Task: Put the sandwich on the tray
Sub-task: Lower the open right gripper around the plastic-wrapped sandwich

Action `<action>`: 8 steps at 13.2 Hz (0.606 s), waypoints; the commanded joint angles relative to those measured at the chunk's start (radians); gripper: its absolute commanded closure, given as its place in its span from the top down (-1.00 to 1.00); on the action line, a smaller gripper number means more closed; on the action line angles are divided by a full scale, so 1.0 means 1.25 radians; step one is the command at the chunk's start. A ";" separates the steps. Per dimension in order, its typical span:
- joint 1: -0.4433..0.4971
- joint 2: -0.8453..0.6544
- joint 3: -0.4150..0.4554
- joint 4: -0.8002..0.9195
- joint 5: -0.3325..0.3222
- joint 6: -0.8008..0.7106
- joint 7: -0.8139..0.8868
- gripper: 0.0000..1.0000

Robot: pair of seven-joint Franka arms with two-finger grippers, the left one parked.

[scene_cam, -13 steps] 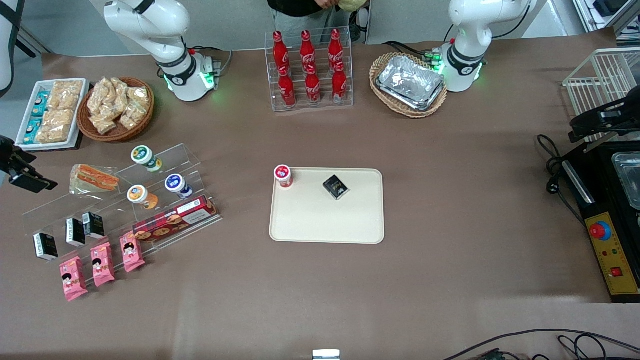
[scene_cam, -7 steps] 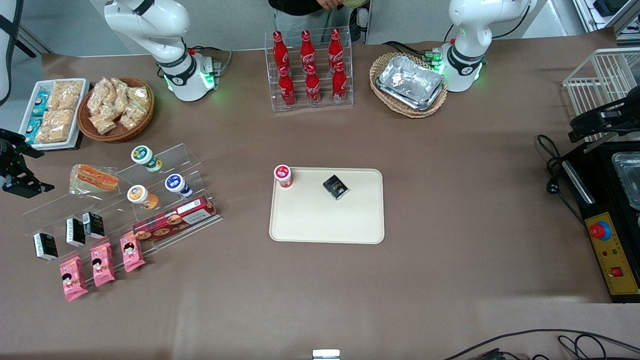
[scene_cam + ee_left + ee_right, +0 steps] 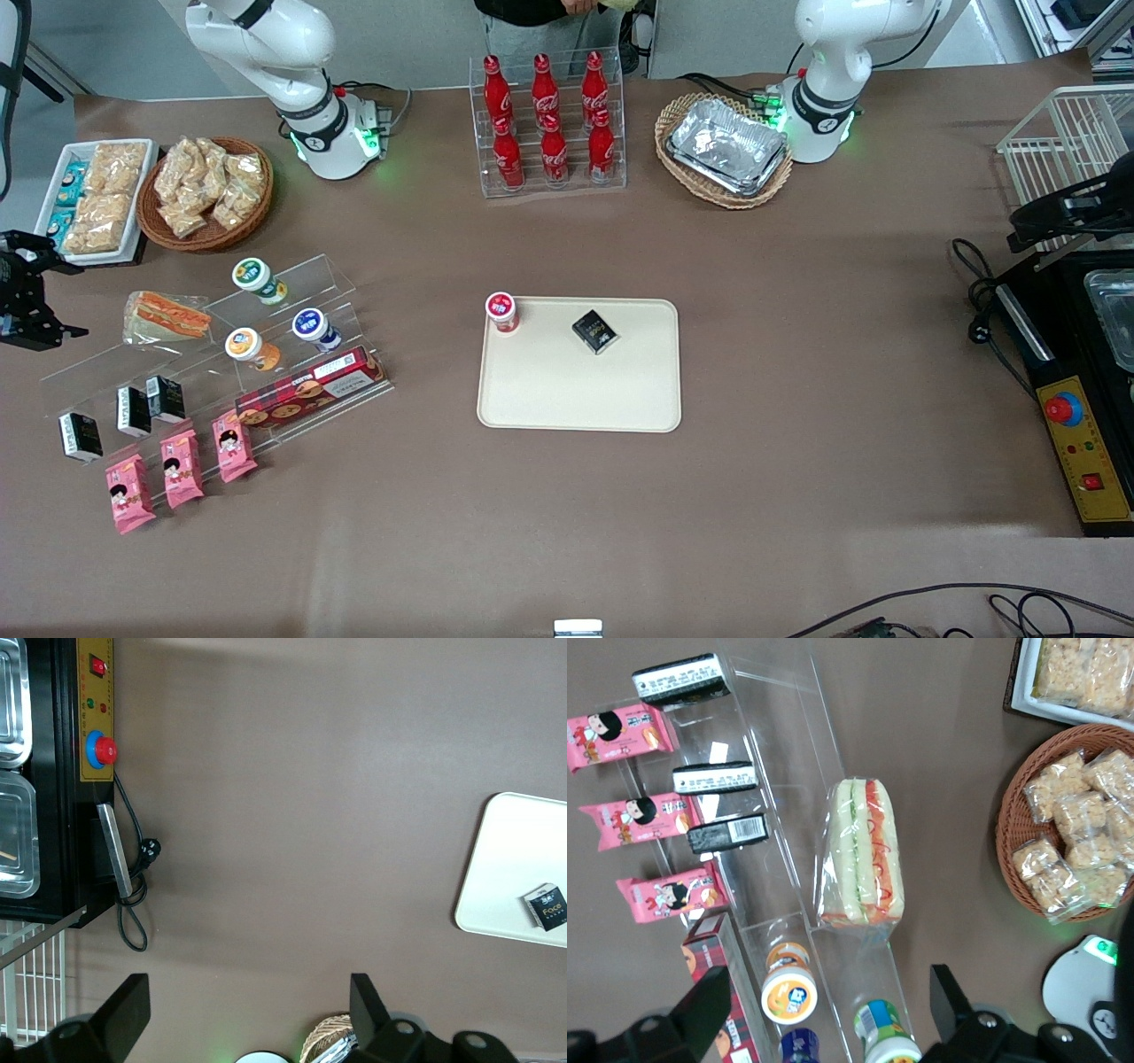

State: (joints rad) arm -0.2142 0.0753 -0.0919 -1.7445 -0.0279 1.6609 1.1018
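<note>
The sandwich, a wrapped wedge with white bread and orange and green filling, lies on the top step of a clear acrylic stand. It also shows in the right wrist view. My gripper hovers beside the sandwich, toward the working arm's end of the table, apart from it. In the right wrist view the gripper is open and empty. The cream tray lies mid-table and holds a red-lidded cup and a small black box. The tray also shows in the left wrist view.
The stand holds three lidded cups, a red biscuit box, black packets and pink snack packets. A wicker basket of crackers and a white snack tray lie farther from the front camera. Cola bottles stand at the back.
My gripper has shifted a little farther from the front camera and turned, staying at the working arm's end beside the stand. The sandwich and the tray have not moved.
</note>
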 commanded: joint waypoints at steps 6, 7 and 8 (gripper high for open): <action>-0.029 -0.120 0.005 -0.284 0.010 0.246 0.070 0.99; -0.043 -0.126 0.005 -0.310 0.015 0.270 0.079 0.99; -0.045 -0.131 0.005 -0.333 0.017 0.296 0.081 0.99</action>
State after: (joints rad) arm -0.2386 -0.0355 -0.0930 -2.0521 -0.0252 1.9395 1.1838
